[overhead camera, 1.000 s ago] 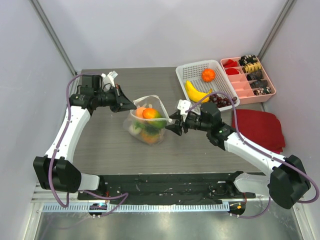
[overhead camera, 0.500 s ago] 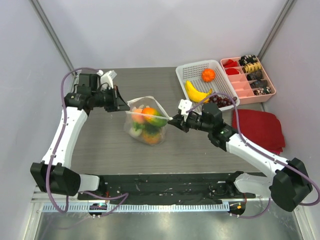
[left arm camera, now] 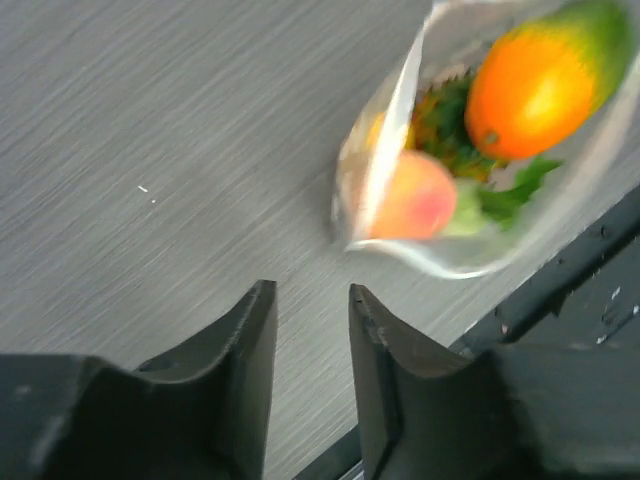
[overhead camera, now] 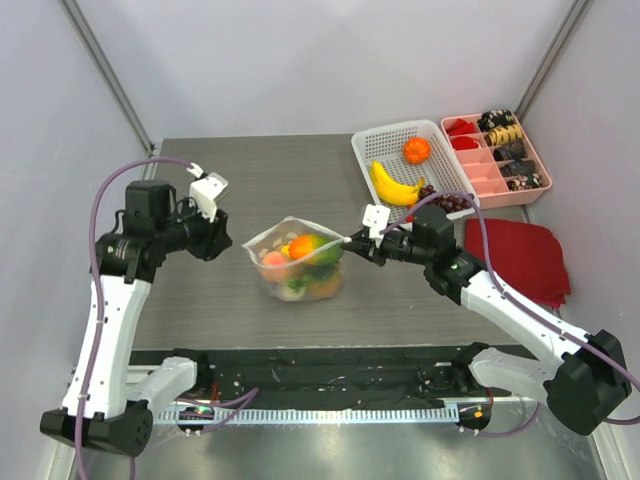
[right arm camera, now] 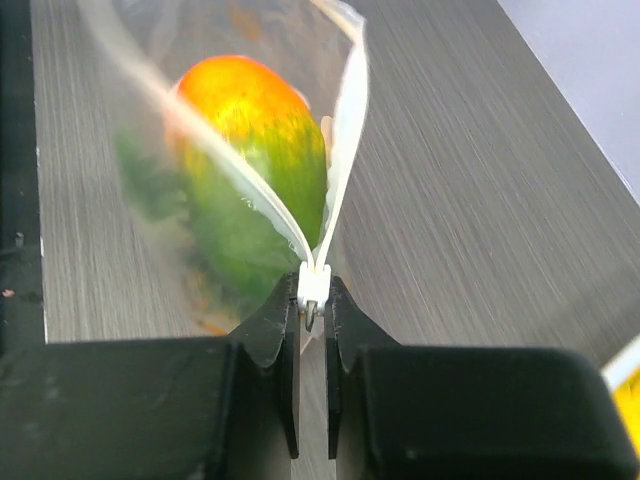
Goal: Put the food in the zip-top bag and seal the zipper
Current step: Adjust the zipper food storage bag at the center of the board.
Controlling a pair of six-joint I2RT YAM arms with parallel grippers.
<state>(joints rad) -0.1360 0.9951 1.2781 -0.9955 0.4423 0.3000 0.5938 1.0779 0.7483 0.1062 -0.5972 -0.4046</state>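
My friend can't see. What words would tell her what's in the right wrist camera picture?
The black right hand pinches one corner of the zip-top bag, right where the white zipper strip ends, and the bag's mouth is open. Inside the clear bag sits an orange-and-green toy fruit, with a grey table underneath.

The left arm (overhead camera: 105, 320) and right arm (overhead camera: 510, 305) wear white shells with black joints and bases. A lilac cable (overhead camera: 97, 210) loops along each, and the gripper fingers (left arm camera: 245, 350) are matte black.
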